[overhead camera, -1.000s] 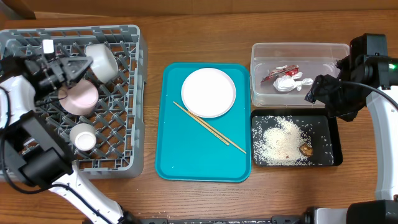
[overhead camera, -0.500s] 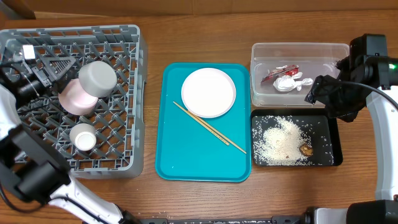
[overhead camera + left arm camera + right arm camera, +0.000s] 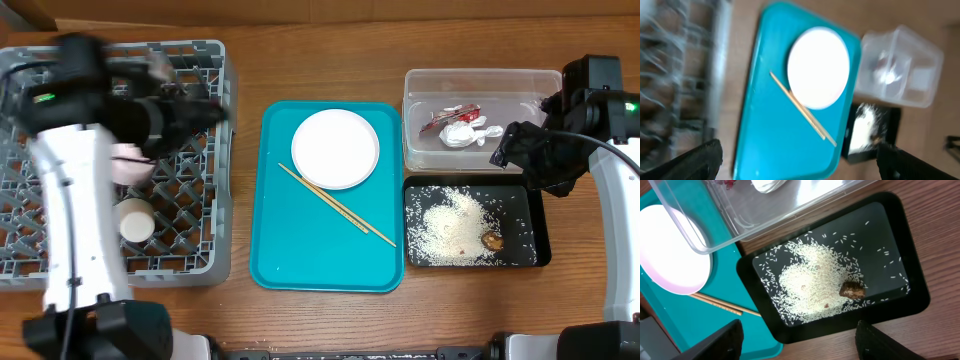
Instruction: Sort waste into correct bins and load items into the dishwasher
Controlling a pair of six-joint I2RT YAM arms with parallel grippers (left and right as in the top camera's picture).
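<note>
Wood table (image 3: 250, 60) under everything. Left gripper (image 3: 797, 150): fingers spread wide, nothing between them. On overhead I see it only as a blur, above the right side of the rack (image 3: 200, 215). Ahead of it on its wrist cam is the teal tray (image 3: 770, 145). The plate (image 3: 818, 67) sits at the tray's far end, and the chopsticks (image 3: 802, 110) lie diagonally just beside the plate's near rim. To the gripper's left on overhead, inside the rack, are the pink bowl (image 3: 125, 165) and, closer to the front edge, the cup (image 3: 136, 222), mouth down. The arm covers part of that area.

Right gripper (image 3: 799, 327): also spread and empty, hanging over the black tray (image 3: 905, 255). Straight under it the rice (image 3: 810, 287) lies in a loose pile, with the morsel (image 3: 852, 289) at the pile's right edge. Beyond the black tray, edge to edge with it, is the tub (image 3: 790, 217). Tissue (image 3: 468, 133) and wrapper (image 3: 445, 118) lie inside it, touching each other.
</note>
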